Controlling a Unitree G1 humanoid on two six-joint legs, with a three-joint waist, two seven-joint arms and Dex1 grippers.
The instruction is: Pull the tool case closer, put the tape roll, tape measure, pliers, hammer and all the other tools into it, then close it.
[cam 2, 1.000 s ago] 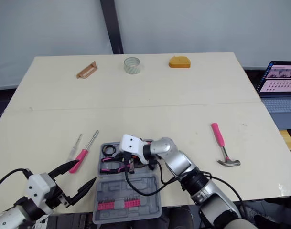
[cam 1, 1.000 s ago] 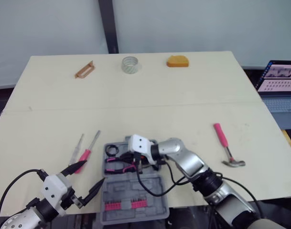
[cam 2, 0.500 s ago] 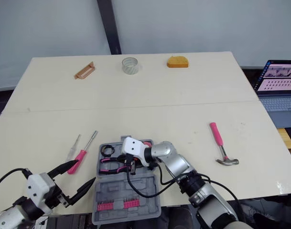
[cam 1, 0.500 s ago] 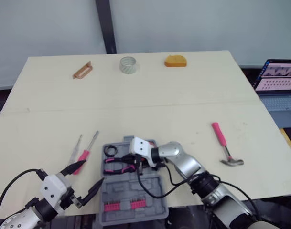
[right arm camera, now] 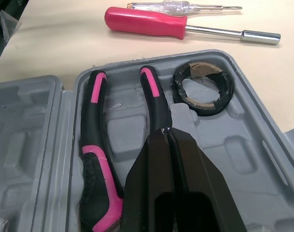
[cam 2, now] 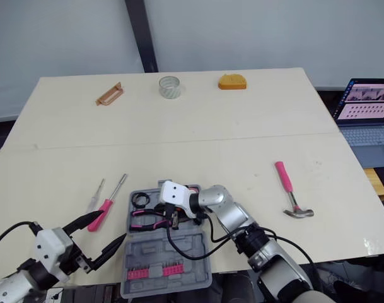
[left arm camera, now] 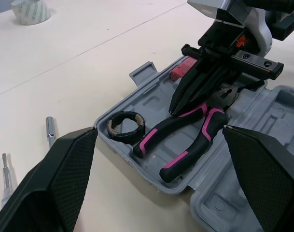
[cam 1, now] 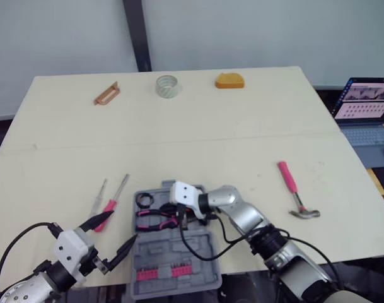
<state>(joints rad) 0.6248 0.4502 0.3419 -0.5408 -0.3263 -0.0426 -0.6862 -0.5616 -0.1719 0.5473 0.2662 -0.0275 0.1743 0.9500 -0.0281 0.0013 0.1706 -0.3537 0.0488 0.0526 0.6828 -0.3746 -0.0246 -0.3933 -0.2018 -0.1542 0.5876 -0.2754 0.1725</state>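
The grey tool case (cam 1: 195,247) lies open at the table's near edge. Pink-and-black pliers (cam 1: 155,219) and a black tape roll (cam 1: 144,200) rest in its far half. My right gripper (cam 1: 179,216) is shut, its tips down on the pliers' handle (right arm camera: 155,104). My left gripper (cam 1: 121,227) hangs open just left of the case, holding nothing. A pink hammer (cam 1: 296,192) lies to the right. Two screwdrivers (cam 1: 111,203) lie left of the case. A clear tape roll (cam 1: 167,86) and a yellow bread-shaped thing (cam 1: 229,81) sit at the far edge.
A brown tool (cam 1: 106,94) lies at the far left of the table. A row of pink bits (cam 1: 160,273) fills the case's near half. A laptop (cam 1: 362,110) stands off the table to the right. My right arm's cable loops over the case.
The whole picture has drifted slightly, so the camera moved. Both grippers and the tools keep their places.
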